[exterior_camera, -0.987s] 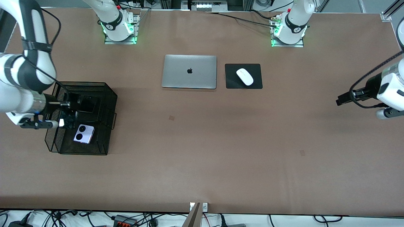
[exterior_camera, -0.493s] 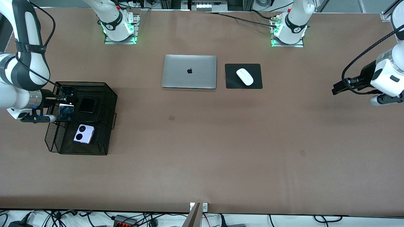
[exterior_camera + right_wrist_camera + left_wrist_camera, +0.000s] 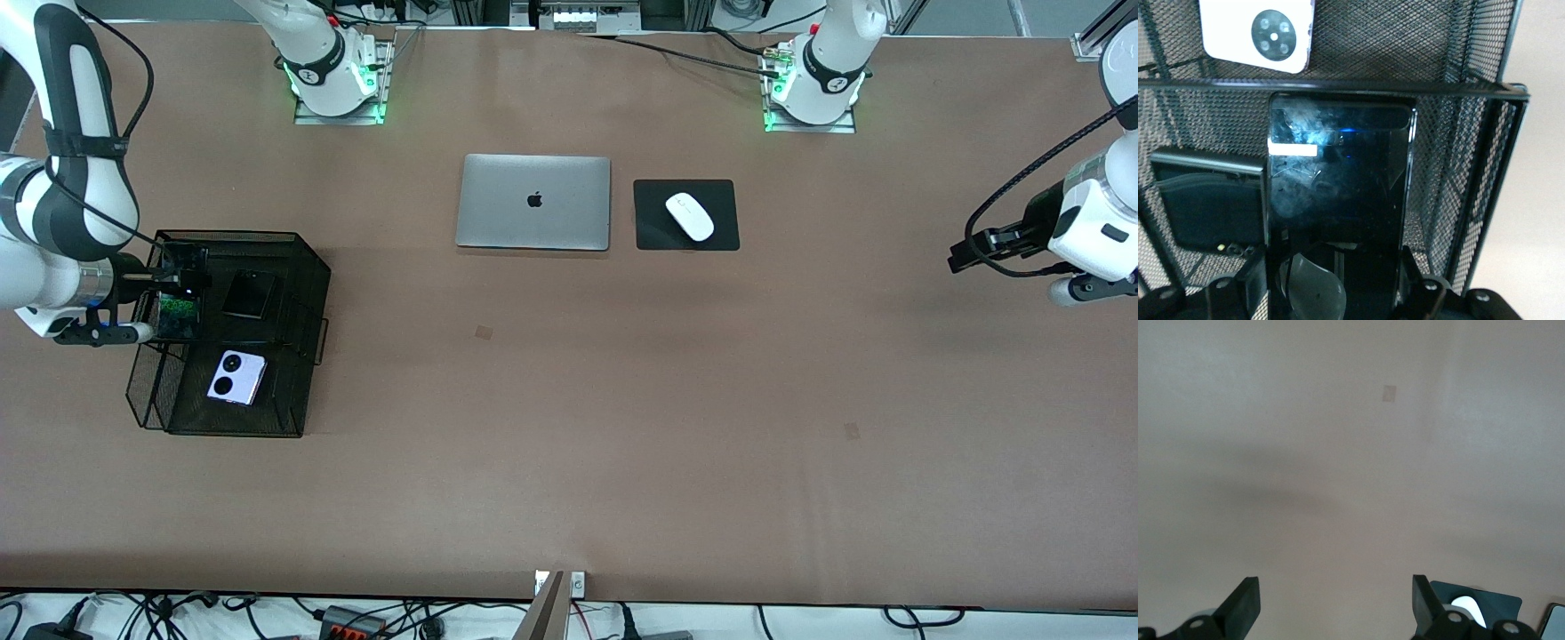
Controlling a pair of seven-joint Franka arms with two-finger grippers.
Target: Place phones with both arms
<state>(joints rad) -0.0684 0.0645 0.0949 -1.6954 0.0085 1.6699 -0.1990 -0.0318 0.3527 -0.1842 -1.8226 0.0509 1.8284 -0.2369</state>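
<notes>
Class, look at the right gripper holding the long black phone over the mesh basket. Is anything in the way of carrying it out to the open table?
The right gripper is shut on the long black phone above the mesh basket. Only the basket's walls and inner wire divider surround it; lifted clear of those, nothing visible blocks the way.

The long black slab phone (image 3: 179, 316) hangs over the mesh tray (image 3: 298, 267) holding the black flip phone (image 3: 247, 295) and lavender phone (image 3: 236, 378).

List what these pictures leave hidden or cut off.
- Right gripper shut on the black slab phone: right wrist view's edge cuts off the held end.
- Black flip phone: the slab overlaps it in the right wrist view.
- Open left gripper: front view's edge crops its arm.
</notes>
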